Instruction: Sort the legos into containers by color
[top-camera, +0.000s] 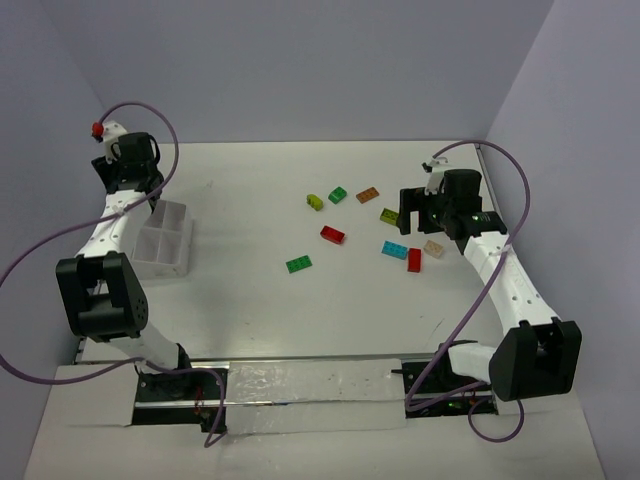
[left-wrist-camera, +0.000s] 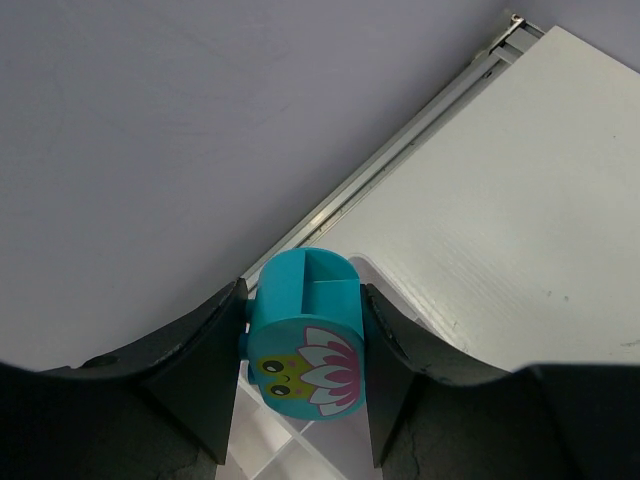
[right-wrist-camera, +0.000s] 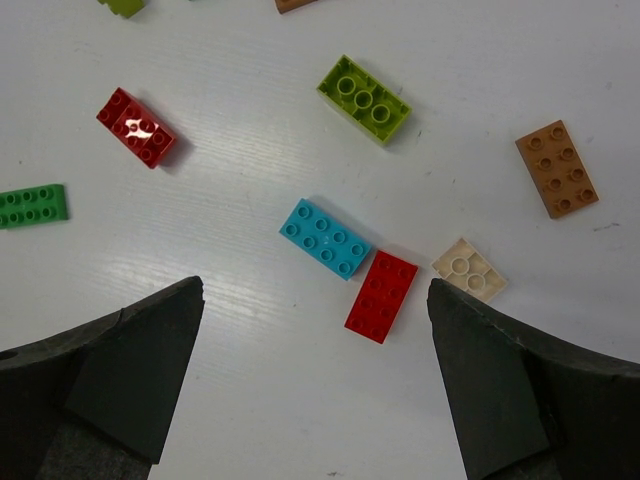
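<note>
Over the white grid box (top-camera: 165, 243) at the table's (top-camera: 250, 310) left side, the left gripper (left-wrist-camera: 303, 300) clamps a round teal piece (left-wrist-camera: 303, 340) printed with a frog. The right gripper (right-wrist-camera: 315, 300), jaws spread wide and empty, hangs above the scattered legos, with a blue brick (right-wrist-camera: 326, 237) just beside a red brick (right-wrist-camera: 381, 296).

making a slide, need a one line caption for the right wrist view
Open right gripper hovers over scattered legos, with a blue brick, red brick and tan brick clustered below it.
</note>
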